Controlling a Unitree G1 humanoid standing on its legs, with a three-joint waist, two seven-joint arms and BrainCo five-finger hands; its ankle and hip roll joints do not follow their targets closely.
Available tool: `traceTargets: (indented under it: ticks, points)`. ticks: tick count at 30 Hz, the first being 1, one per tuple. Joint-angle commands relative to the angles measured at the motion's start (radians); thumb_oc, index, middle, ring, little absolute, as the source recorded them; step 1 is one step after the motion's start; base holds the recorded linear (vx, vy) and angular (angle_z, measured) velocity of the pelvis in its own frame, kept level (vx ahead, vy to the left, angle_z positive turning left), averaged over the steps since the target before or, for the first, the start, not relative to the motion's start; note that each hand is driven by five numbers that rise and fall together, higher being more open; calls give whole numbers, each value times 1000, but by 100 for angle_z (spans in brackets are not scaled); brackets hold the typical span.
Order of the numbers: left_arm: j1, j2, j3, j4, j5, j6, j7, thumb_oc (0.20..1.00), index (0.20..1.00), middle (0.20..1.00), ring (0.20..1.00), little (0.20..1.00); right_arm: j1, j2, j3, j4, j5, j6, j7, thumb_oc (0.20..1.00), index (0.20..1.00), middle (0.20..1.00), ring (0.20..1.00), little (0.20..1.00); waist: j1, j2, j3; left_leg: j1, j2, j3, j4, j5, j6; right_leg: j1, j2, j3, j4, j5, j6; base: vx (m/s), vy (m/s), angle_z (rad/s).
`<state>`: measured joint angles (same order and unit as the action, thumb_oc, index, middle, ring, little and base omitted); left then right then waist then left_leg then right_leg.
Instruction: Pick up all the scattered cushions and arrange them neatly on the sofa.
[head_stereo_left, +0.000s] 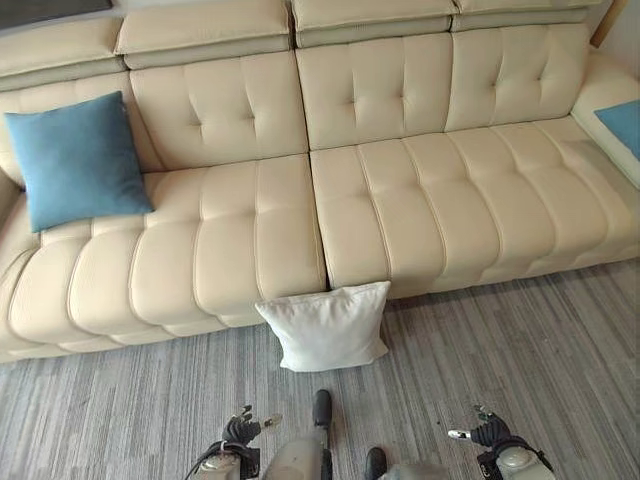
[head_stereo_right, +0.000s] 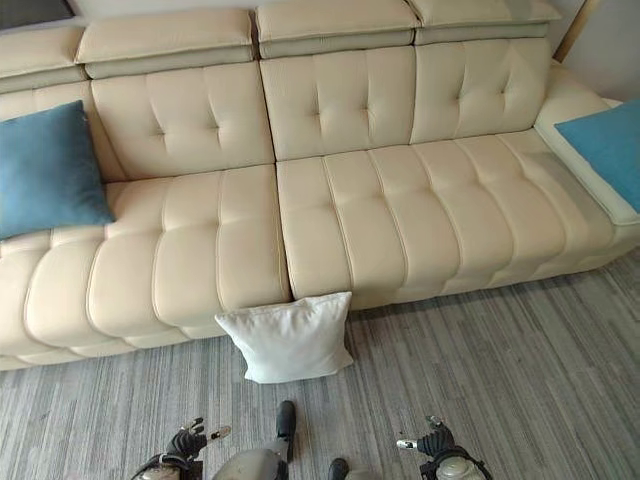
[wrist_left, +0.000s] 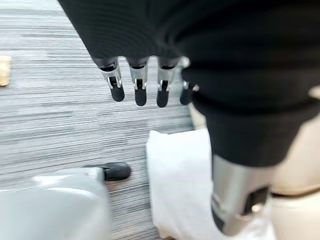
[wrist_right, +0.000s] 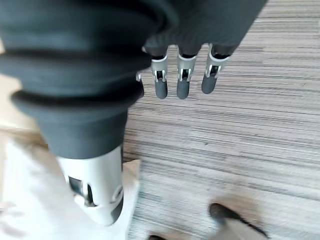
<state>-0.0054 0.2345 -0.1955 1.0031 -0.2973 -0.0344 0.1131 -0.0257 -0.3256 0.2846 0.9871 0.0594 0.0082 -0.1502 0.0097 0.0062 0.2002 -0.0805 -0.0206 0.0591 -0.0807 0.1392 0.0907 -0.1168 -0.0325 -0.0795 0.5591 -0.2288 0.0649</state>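
A white cushion (head_stereo_left: 325, 328) leans on the sofa (head_stereo_left: 400, 200) front, centre frame. Both hands, left (head_stereo_left: 240, 430) and right (head_stereo_left: 487, 432), hang empty at the bottom, fingers relaxed.

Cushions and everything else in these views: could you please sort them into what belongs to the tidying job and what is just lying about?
Belongs to the job:
white cushion, on the floor against the sofa front
blue cushion, on the sofa's left seat
second blue cushion, at the sofa's right end
sofa

Just lying about:
small tan object on the carpet

Bright, even light — wrist views blurred.
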Motion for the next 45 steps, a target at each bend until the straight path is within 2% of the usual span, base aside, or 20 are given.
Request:
traceTargets:
  ticks: [1,3,4,5,8,10,11,12,14,15,17,18,19,21,26,30,39,40,44,45]
  points:
    - [-21,40,10,-17,18,-18,-2,1000,1000,1000,1000,1000,-14,16,-12,-13,22,-4,-5,1000,1000,1000,1000,1000,-12,-14,20,36,9,-14,49,-138,-51,26,-39,40,-156,174,48,279,58,47]
    - [-34,39,6,-4,20,-21,5,1000,1000,1000,1000,1000,-21,18,-10,-6,33,-8,-12,1000,1000,1000,1000,1000,-27,-10,29,68,8,-23,34,-148,-55,-16,-8,19,-232,148,30,288,-25,36]
    - [-41,37,1,-1,19,-21,12,1000,1000,1000,1000,1000,-24,17,-9,-3,35,-7,-18,1000,1000,1000,1000,1000,-42,-16,40,95,-1,-33,34,-160,-58,-41,8,9,-329,168,30,263,-78,5]
    - [-45,36,0,-3,21,-20,13,1000,1000,1000,1000,1000,-23,16,-10,-2,34,-4,-21,1000,1000,1000,1000,1000,-49,-21,42,104,-7,-38,36,-165,-59,-55,11,7,-368,183,34,183,-66,0]
    - [-49,39,-5,-7,27,-24,16,1000,1000,1000,1000,1000,-17,14,-9,-3,28,-4,-23,1000,1000,1000,1000,1000,-59,-28,47,123,-15,-47,43,-180,-61,-35,17,4,-432,195,34,133,-75,12]
    - [-45,32,-7,-8,34,-25,14,1000,1000,1000,1000,1000,-6,15,-12,3,31,-8,-25,1000,1000,1000,1000,1000,-58,-34,39,138,-21,-52,52,-198,-65,-5,19,12,-462,197,22,203,-139,35]
    - [-40,27,-5,-9,37,-26,12,1000,1000,1000,1000,1000,-1,13,-19,16,37,-14,-25,1000,1000,1000,1000,1000,-57,-33,23,140,-20,-49,77,-221,-73,30,18,14,-498,194,12,263,-193,37]
    - [-35,25,-6,-26,33,-22,8,1000,1000,1000,1000,1000,-2,6,-23,20,42,-17,-24,1000,1000,1000,1000,1000,-58,-34,22,123,-27,-47,154,-248,-88,61,17,9,-511,187,-1,225,-176,35]
    - [-37,26,-8,-43,27,-21,10,1000,1000,1000,1000,1000,-7,-3,-20,25,41,-17,-25,1000,1000,1000,1000,1000,-53,-38,31,88,-35,-47,237,-262,-103,76,10,10,-511,178,-15,80,-67,35]
    - [-39,24,-8,-46,19,-24,14,1000,1000,1000,1000,1000,-12,-7,-20,27,44,-18,-25,1000,1000,1000,1000,1000,-52,-38,34,61,-29,-43,259,-258,-110,85,4,8,-518,171,-19,53,20,35]
    - [-37,19,-11,-47,18,-20,12,1000,1000,1000,1000,1000,-14,-16,-22,30,44,-17,-25,1000,1000,1000,1000,1000,-49,-35,30,32,9,-26,222,-226,-118,105,-6,-4,-534,159,-17,67,53,29]
    - [-37,19,-11,-47,18,-20,12,1000,1000,1000,1000,1000,-14,-16,-22,30,44,-17,-24,1000,1000,1000,1000,1000,-49,-35,30,34,8,-26,220,-226,-118,107,-6,-4,-534,159,-17,80,78,6]
    - [-36,22,-13,-50,19,-19,14,1000,1000,1000,1000,1000,-17,-21,-23,25,48,-18,-28,1000,1000,1000,1000,1000,-44,-31,34,14,48,-9,163,-187,-118,101,-10,-17,-522,145,-18,63,66,1]
    - [-38,26,-19,-37,29,-17,13,1000,1000,1000,1000,1000,-6,-25,-29,23,45,-18,-30,1000,1000,1000,1000,1000,-49,-20,32,11,58,-13,119,-156,-121,101,-4,-27,-519,131,-24,90,92,4]
    - [-61,40,-23,3,40,-22,24,1000,1000,1000,1000,1000,-25,-24,-20,52,53,-19,-44,1000,1000,1000,1000,1000,-58,-22,57,-15,51,-8,99,-150,-118,29,-3,-18,-494,147,-23,-25,66,4]
    - [-103,56,-27,60,44,-29,46,1000,1000,1000,1000,1000,-65,-19,10,89,50,-12,-57,1000,1000,1000,1000,1000,-49,-32,88,-91,50,-2,115,-147,-114,-71,-10,-14,-459,165,-19,-91,34,-1]
    - [-172,69,-38,139,27,-33,69,1000,1000,1000,1000,1000,-153,-17,31,125,84,-13,-90,1000,1000,1000,1000,1000,-43,-33,154,-232,43,-9,171,-143,-112,-217,-28,-12,-400,177,-14,-91,3,4]
    - [-201,82,-40,158,19,-35,79,1000,1000,1000,1000,1000,-186,-13,33,141,101,-16,-106,1000,1000,1000,1000,1000,-44,-33,173,-299,38,-13,199,-140,-113,-285,-31,-12,-374,182,-15,-98,-13,2]
    - [-255,107,-35,189,0,-37,97,1000,1000,1000,1000,1000,-244,-16,31,181,127,-17,-129,1000,1000,1000,1000,1000,-45,-30,190,-400,33,-19,241,-135,-116,-381,-37,-19,-343,190,-16,-112,-14,4]
    - [-300,133,-29,211,-16,-39,111,1000,1000,1000,1000,1000,-295,-21,22,203,156,-21,-151,1000,1000,1000,1000,1000,-47,-30,206,-469,33,-22,267,-133,-119,-450,-39,-20,-317,193,-15,-81,-9,10]
